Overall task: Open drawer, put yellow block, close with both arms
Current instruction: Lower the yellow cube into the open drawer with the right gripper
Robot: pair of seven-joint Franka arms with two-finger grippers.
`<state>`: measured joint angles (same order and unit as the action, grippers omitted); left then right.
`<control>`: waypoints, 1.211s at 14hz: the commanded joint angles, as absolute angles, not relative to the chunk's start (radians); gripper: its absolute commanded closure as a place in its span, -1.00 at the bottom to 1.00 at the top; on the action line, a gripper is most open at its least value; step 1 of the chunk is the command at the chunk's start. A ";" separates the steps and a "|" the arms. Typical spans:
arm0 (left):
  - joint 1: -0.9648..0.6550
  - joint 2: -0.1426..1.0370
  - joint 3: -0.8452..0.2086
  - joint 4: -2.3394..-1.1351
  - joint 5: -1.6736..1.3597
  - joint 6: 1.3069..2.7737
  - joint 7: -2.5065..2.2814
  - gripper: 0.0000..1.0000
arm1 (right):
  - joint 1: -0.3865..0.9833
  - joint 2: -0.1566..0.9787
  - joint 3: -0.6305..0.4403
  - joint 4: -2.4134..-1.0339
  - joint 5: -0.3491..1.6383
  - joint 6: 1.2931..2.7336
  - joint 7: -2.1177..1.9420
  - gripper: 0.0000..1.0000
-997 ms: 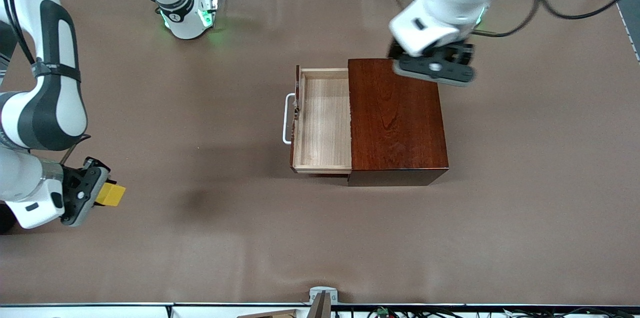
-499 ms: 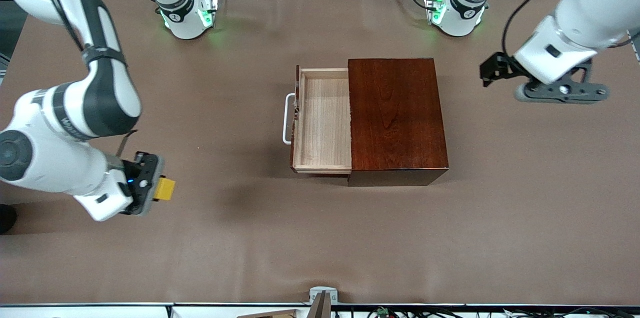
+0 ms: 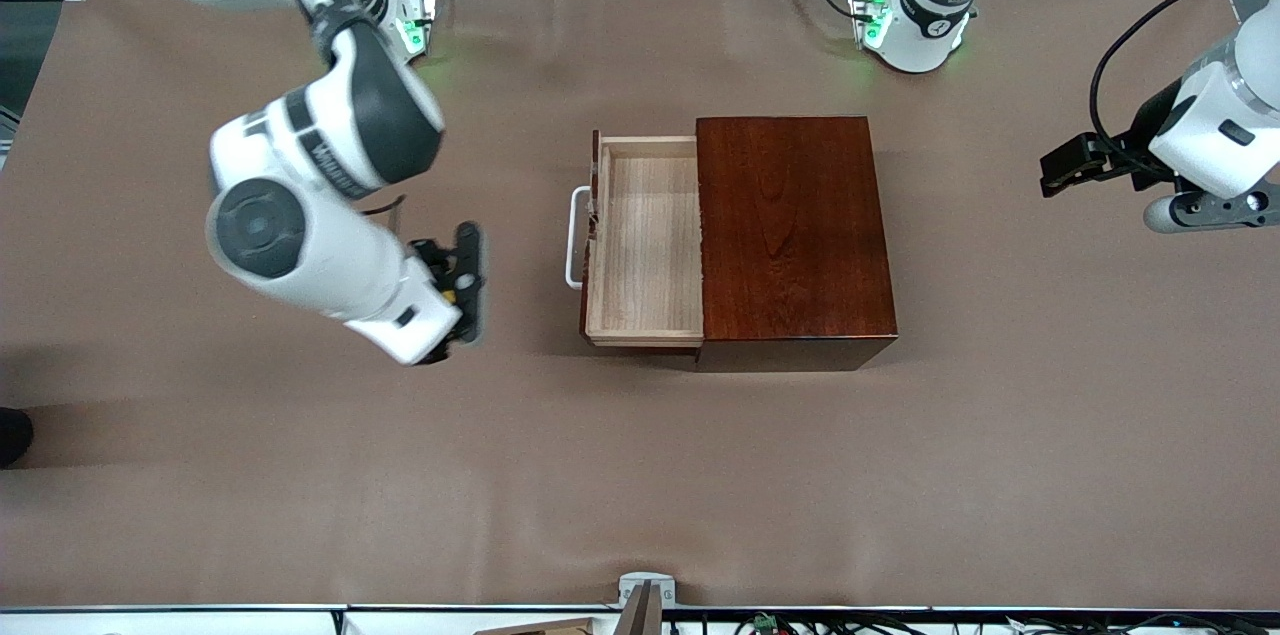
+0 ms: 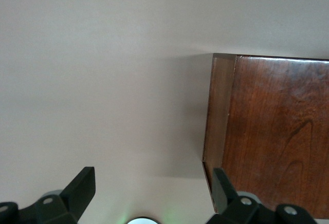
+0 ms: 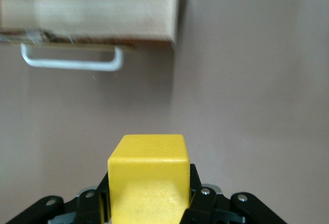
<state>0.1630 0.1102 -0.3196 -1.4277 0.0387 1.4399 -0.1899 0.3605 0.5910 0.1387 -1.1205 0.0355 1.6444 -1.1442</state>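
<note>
The drawer [image 3: 645,240] stands pulled out of the dark reddish-brown box [image 3: 795,235], its pale tray empty and its white handle [image 3: 574,237] toward the right arm's end of the table. My right gripper [image 3: 466,281] hangs over the bare table just short of that handle, shut on the yellow block [image 5: 147,175]. In the right wrist view the drawer front [image 5: 87,8] and handle [image 5: 72,62] lie ahead of the block. My left gripper [image 4: 151,193] is open and holds nothing. It is over the table at the left arm's end, off the box's closed end [image 4: 277,131].
Brown cloth [image 3: 640,475] covers the whole table. The two arm bases [image 3: 915,15] with green lights stand along the edge farthest from the front camera. A small metal bracket [image 3: 645,590] sits at the nearest edge.
The right arm has carried the yellow block from the right arm's end of the table up close to the drawer handle. The left arm has swung from over the box out to its own end.
</note>
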 commanded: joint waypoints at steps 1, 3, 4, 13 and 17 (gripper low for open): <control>0.175 0.103 -0.328 -1.440 0.029 1.462 -0.121 -1.00 | 0.441 0.578 0.133 -1.121 0.038 1.631 -1.071 1.00; 0.173 0.103 -0.328 -1.440 0.032 1.465 -0.091 -1.00 | 0.506 0.578 0.130 -1.123 0.026 1.635 -1.008 1.00; 0.173 0.103 -0.328 -1.440 0.029 1.466 -0.091 -1.00 | 0.532 0.580 0.127 -1.124 0.025 1.641 -0.974 1.00; 0.173 0.103 -0.328 -1.440 0.025 1.466 -0.091 -1.00 | 0.646 0.613 0.126 -1.198 -0.023 1.804 -0.962 1.00; 0.172 0.103 -0.328 -1.442 0.023 1.465 -0.091 -1.00 | 0.660 0.643 0.126 -1.251 -0.021 1.897 -0.954 1.00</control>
<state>0.1625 0.1123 -0.3224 -1.4307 0.0387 1.4549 -0.1100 0.6467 0.6457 0.1339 -1.2130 -0.0038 1.8536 -0.9723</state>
